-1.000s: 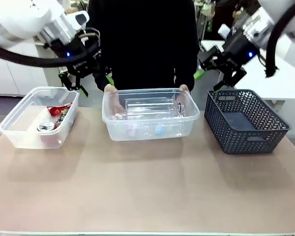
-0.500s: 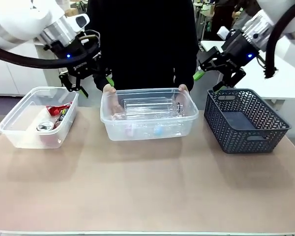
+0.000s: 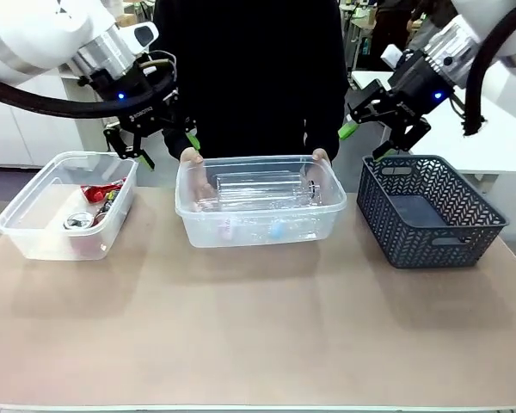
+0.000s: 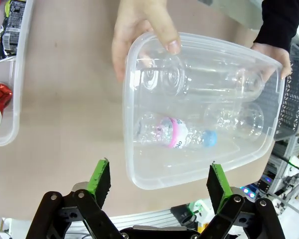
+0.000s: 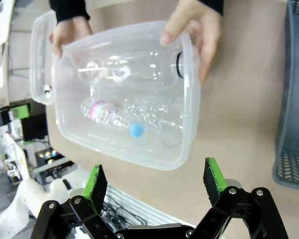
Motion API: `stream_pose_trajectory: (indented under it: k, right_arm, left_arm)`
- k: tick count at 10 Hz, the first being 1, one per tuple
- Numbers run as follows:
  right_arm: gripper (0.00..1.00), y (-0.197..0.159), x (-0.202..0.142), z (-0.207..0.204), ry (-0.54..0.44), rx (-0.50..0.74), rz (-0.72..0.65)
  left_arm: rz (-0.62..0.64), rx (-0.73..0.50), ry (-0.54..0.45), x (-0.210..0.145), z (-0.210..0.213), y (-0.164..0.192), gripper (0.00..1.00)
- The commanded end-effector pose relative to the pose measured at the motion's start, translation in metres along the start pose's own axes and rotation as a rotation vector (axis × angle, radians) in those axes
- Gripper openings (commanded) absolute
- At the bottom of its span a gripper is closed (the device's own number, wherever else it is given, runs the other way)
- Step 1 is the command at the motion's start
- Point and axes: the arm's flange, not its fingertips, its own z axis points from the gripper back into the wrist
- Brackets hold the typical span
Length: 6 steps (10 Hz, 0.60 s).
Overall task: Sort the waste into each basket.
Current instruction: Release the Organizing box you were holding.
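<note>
**Both my grippers wide, nothing held**

My left gripper (image 3: 151, 148) and right gripper (image 3: 367, 135) hang spread wide above the table's far side. A person's hands (image 3: 193, 158) grip the middle tub (image 3: 260, 225), bottles (image 4: 177, 138) inside. Cans (image 3: 97, 194) lie in the left tub (image 3: 34, 232); the grey basket (image 3: 430, 228) stands right.

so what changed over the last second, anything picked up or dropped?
Little. The middle tub, held by the person's hands, stayed in place. Nothing grasped or released. Left end effector and right end effector stay open above the table; the can tub and grey basket did not move.
</note>
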Motion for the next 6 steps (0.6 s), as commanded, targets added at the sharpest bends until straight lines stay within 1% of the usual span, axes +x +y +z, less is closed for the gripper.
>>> stream_pose_trajectory:
  k: [1, 2, 3, 4, 5, 6]
  right_arm:
    - [1.0, 0.0, -0.03, 0.035, -0.007, 0.174, 0.054]
    - [1.0, -0.011, -0.069, 0.073, -0.016, 0.346, 0.106]
    - [1.0, -0.027, -0.101, 0.103, -0.076, 0.493, 0.103]
    - [1.0, -0.046, -0.128, 0.126, -0.16, 0.613, 0.038]
    - [1.0, -0.069, -0.148, 0.142, -0.184, 0.745, -0.013]
    - [1.0, -0.096, -0.166, 0.152, -0.257, 0.803, -0.09]
  left_arm:
    - [-0.041, -0.159, 0.056, -0.01, 0.033, 0.007, 1.0]
    - [-0.051, -0.356, 0.085, -0.024, 0.075, 0.031, 1.0]
    - [-0.03, -0.552, 0.087, -0.038, 0.109, 0.058, 1.0]
    - [-0.052, -0.742, 0.084, -0.054, 0.135, 0.086, 1.0]
    - [-0.022, -0.829, 0.028, -0.064, 0.149, 0.114, 1.0]
    - [-0.001, -0.945, 0.002, -0.075, 0.154, 0.143, 1.0]
